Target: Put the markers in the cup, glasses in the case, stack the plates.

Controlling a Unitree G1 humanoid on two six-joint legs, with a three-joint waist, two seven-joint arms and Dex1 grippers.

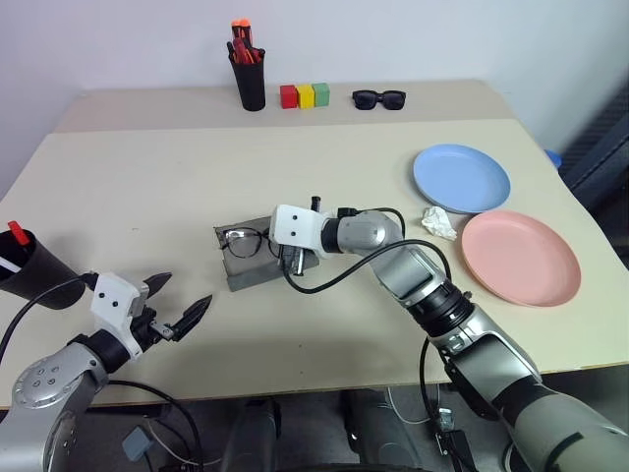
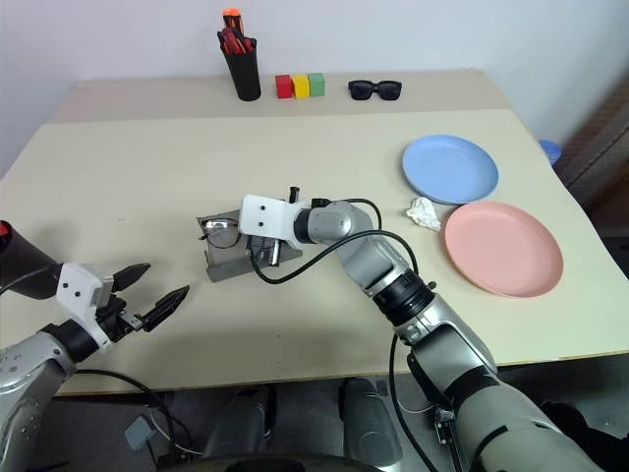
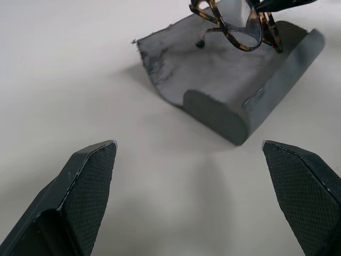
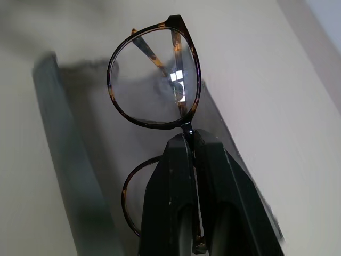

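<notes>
Two end effectors are at work over the desk (image 1: pixel 147 177), shown here during the second step of the task, glasses into the case. At far left the cup (image 1: pixel 34 270) lies at the desk's edge with the markers (image 1: pixel 14 236) already inside, a red cap showing at its mouth; that step reads as done. Next comes the left end effector (image 1: pixel 175 305), fingers (image 3: pixel 88 192) spread wide, holding nothing and hovering just short of the case (image 1: pixel 257 265), toward which it points. At centre the case lies open, flap flat on the desk. Over it the right end effector (image 4: pixel 190 140) has its fingers pressed together on the bridge of the glasses (image 1: pixel 244 242), which hang above the flap and not yet in the trough. The next move, by judgement, calls for lowering the frame lengthwise into the trough before release, then folding the flap over; the free end effector is well placed to steady the case. At right the blue plate (image 1: pixel 462 177) and the pink plate (image 1: pixel 521 258) lie side by side, unstacked, crumpled paper (image 1: pixel 439 222) between them.
</notes>
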